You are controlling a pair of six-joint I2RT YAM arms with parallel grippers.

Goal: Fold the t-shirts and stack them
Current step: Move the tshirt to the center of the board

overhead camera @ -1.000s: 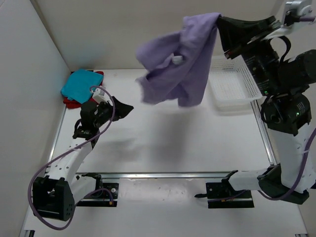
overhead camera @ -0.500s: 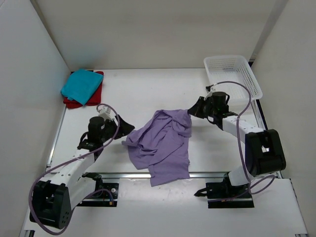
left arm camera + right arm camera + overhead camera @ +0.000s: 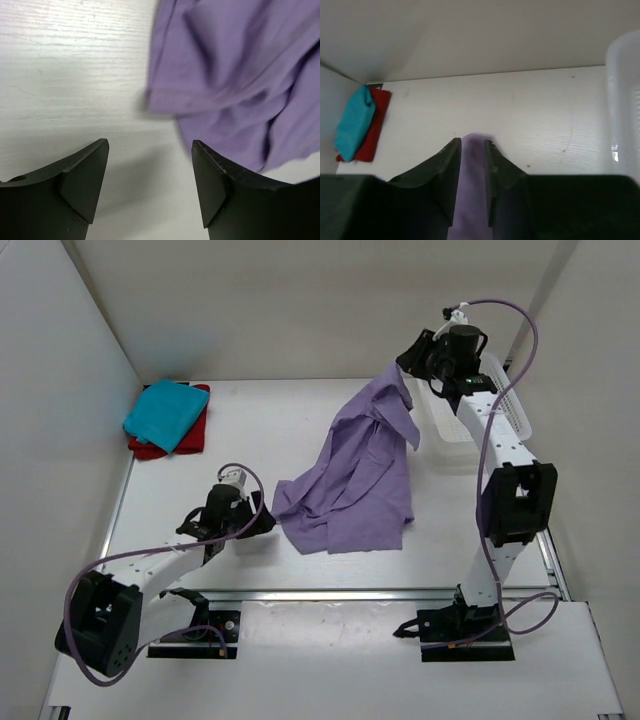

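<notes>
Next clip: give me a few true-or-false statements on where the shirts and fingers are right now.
The right fingers pinch the purple shirt, part of it raised off the table. True.
The left fingers grip the purple shirt. False: they stand open and empty beside its edge.
The teal shirt lies folded on the red shirt. True.
The purple shirt lies in the basket. False: it hangs beside the basket, its lower end on the table.

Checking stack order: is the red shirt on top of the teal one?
No, the teal shirt lies on top, with the red shirt showing beneath its edges.
</notes>
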